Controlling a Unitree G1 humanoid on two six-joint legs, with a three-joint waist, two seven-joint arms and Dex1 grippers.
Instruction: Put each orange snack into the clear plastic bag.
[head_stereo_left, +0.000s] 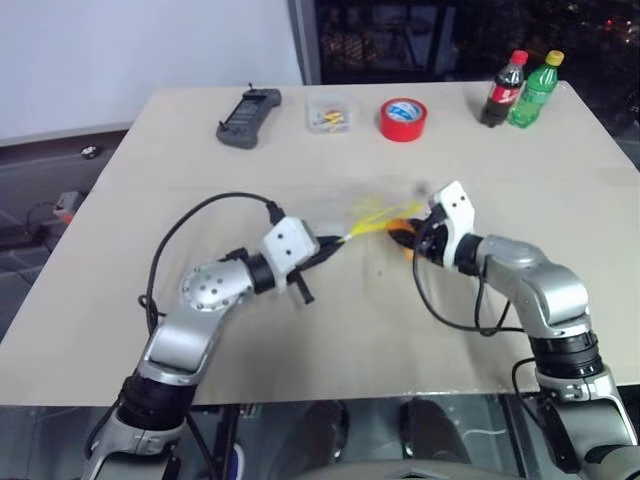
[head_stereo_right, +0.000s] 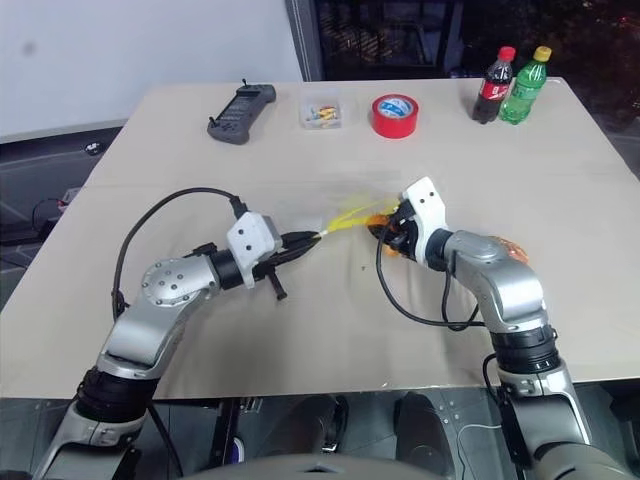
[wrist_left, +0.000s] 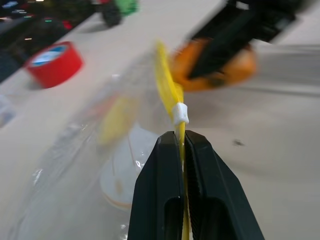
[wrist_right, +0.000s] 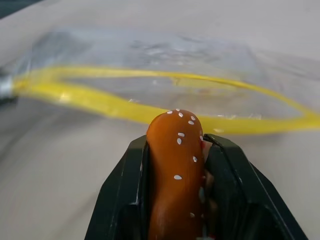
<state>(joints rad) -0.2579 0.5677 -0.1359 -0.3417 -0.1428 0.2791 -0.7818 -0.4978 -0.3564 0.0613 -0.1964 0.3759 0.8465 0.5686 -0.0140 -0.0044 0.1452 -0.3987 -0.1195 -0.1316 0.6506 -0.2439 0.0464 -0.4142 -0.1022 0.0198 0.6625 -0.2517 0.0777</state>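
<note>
Surface: beige table (head_stereo_left: 300, 330), dark window behind.
Left gripper (wrist_left: 181, 145): clamped on bag (wrist_left: 100, 150) seal, near table centre.
Right gripper (wrist_right: 176, 150): clamped on sesame-dotted snack (wrist_right: 175, 150) at bag mouth.
Writing: none readable on bottles (head_stereo_left: 520, 88) or tape (head_stereo_left: 402, 119).

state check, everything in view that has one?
left gripper: shut on clear plastic bag's yellow seal strip
right gripper: shut on orange snack
clear plastic bag: mouth open, held up
orange snack: held, at bag mouth
soda bottles: upright, capped
</note>
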